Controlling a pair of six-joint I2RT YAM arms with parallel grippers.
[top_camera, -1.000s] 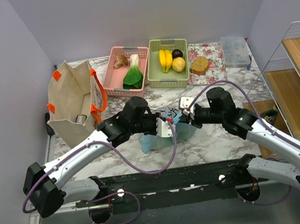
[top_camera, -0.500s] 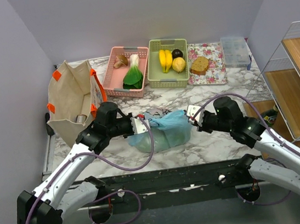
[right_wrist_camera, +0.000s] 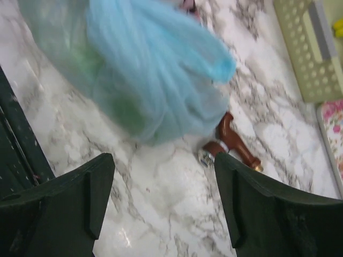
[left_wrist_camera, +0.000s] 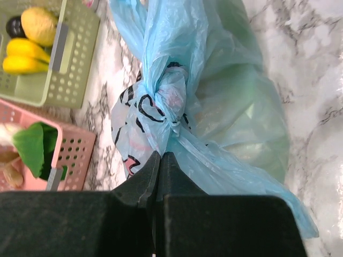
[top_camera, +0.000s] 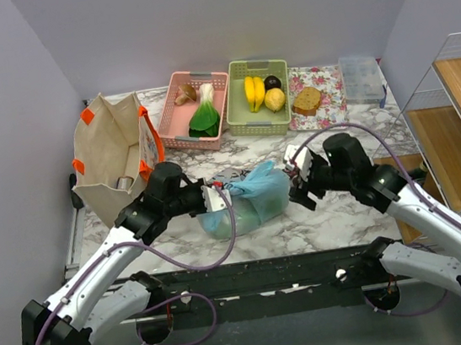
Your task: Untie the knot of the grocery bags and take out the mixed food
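My left jaws are pressed fully together and pinch a strip of the grocery bag (left_wrist_camera: 236, 123), the thin light blue film running straight out from between the tips. The knot (left_wrist_camera: 161, 101) sits just beyond those tips, tied tight, with black and pink print wrapped around it. The body of the bag bulges away to one side of the knot and rests on the marble tabletop (top_camera: 337, 209). Of the mixed food (left_wrist_camera: 244, 107) I can make out only a pale green shape through the plastic, so I cannot tell the pieces apart. My right jaws stand wide apart and hold nothing. The bag's far end hangs blurred ahead of them and above the tabletop, clear of both tips. A small brown object with a silvery band (right_wrist_camera: 230, 142) lies on the marble just past the right jaws' gap, beside the bag. From overhead the bag stretches between the two sets of jaws, touching the left and a little short of the right. Beyond the left jaws are a green basket (left_wrist_camera: 53, 64) with bananas (left_wrist_camera: 21, 56) and a pink basket (left_wrist_camera: 69, 155).
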